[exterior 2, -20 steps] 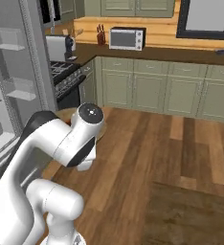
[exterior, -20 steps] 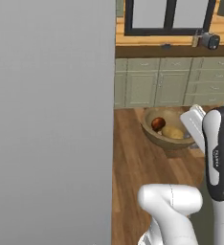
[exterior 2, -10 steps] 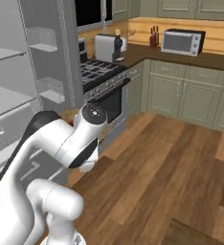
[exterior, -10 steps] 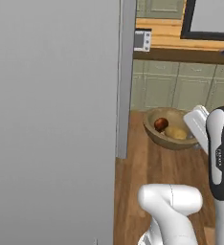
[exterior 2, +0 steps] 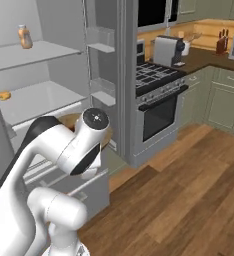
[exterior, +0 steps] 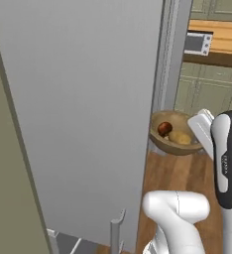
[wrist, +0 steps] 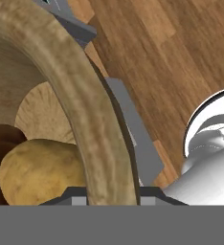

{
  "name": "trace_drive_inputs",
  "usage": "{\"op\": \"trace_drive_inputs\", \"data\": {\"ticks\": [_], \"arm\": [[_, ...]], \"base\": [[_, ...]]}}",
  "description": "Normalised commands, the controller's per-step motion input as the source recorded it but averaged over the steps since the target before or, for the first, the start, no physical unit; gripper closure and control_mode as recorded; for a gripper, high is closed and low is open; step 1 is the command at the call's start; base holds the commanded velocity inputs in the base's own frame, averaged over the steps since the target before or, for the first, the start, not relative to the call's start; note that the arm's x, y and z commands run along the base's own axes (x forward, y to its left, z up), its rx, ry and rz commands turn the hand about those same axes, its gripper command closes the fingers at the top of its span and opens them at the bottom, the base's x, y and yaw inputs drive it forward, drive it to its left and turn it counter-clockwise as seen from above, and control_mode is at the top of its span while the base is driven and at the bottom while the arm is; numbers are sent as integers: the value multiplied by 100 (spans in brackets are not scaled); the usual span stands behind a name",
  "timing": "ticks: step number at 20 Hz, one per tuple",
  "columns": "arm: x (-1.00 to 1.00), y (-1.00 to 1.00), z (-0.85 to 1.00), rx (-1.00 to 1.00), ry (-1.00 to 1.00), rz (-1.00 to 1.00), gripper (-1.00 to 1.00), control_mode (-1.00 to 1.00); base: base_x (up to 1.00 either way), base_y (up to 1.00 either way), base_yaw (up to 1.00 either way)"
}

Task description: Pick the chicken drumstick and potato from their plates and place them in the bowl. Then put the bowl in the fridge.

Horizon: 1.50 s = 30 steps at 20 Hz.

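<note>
The base has swung toward the open grey fridge (exterior 2: 49, 100), gripper (wrist: 106, 198) clamped narrow on the stiff rim of the wide tan wooden bowl (exterior: 175, 134), carrying loose, rollable yellowish potato (exterior: 180, 137) and reddish-brown drumstick (exterior: 163, 129) over the floor

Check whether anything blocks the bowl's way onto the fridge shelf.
The wooden bowl, with the drumstick and potato inside, hangs beside the open fridge door. In the right base view, the fridge stands open and nothing visible blocks the shelf.
</note>
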Motion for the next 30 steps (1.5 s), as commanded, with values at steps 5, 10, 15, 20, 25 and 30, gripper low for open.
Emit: {"op": "trace_drive_inputs", "data": {"ticks": [5,10,15,20,25,30], "arm": [[0,0,0,0,0,0,100,100],[0,0,0,0,0,0,100,100],[0,0,0,0,0,0,100,100],[0,0,0,0,0,0,100,100],[0,0,0,0,0,0,100,100],[0,0,0,0,0,0,100,100]], "base": [[100,-24,18],[98,21,-2],[47,8,-15],[7,-61,34],[34,-48,78],[16,-33,85]]}}
